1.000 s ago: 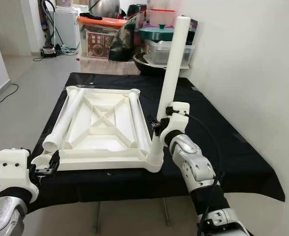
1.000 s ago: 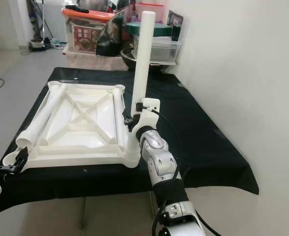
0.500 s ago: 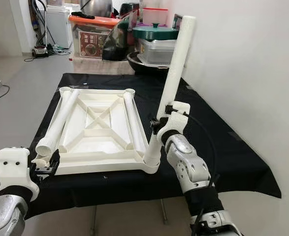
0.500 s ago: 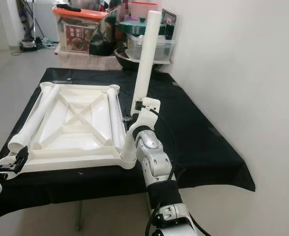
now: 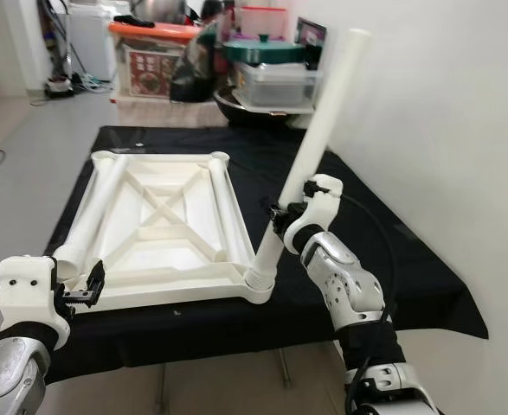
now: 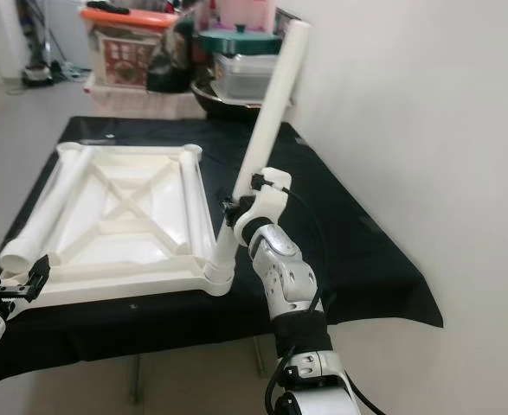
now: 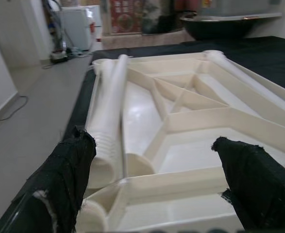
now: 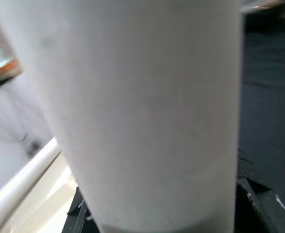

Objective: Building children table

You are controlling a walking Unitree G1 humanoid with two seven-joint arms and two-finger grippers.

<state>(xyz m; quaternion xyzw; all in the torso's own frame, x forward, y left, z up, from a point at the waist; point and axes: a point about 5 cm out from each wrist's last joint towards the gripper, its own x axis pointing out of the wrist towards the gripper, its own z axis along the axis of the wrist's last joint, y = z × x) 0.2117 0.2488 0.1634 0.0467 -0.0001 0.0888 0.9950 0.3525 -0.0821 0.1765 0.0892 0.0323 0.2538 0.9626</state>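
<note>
The white plastic tabletop [image 5: 163,220] lay upside down on a black-draped table [image 5: 409,277], its ribbed underside facing up. The right gripper [image 5: 281,213] was clenched around a long white table leg [image 5: 323,138], which leaned away toward the wall with its lower end seated in the socket at the tabletop's near right corner [image 5: 259,284]. A second leg [image 5: 93,216] lay loose along the tabletop's left side, and a third [image 5: 226,207] lay along the right. The left gripper [image 5: 89,290] hovered at the near left corner, fingers [image 7: 67,170] spread apart and grasping nothing, just short of the rim. Storage bins and a lidded pot [image 5: 266,52] crowded a raised surface beyond the table's far edge.
</note>
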